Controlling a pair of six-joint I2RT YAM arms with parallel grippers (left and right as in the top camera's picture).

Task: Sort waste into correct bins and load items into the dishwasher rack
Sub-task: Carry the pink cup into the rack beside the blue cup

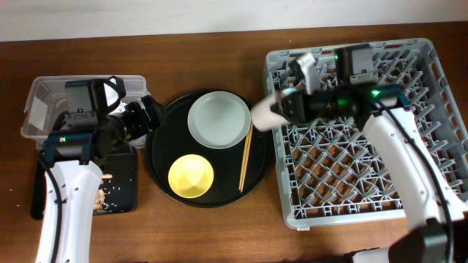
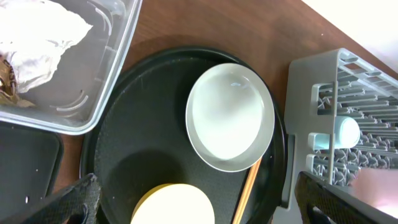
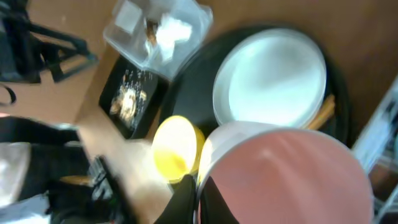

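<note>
Pink cup [image 1: 263, 112] is squeezed in our right gripper [image 1: 284, 106] by the grey rack [image 1: 281, 175], and our left gripper [image 1: 150, 113] is spread wide.

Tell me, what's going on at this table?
The right gripper holds a pink cup at the left edge of the grey rack, where a light blue cup already sits. The left gripper hovers open and empty by the round black tray, which carries a plate, yellow bowl and chopsticks. A napkin lies in the clear tub; crumbs lie on the flat black tray.
</note>
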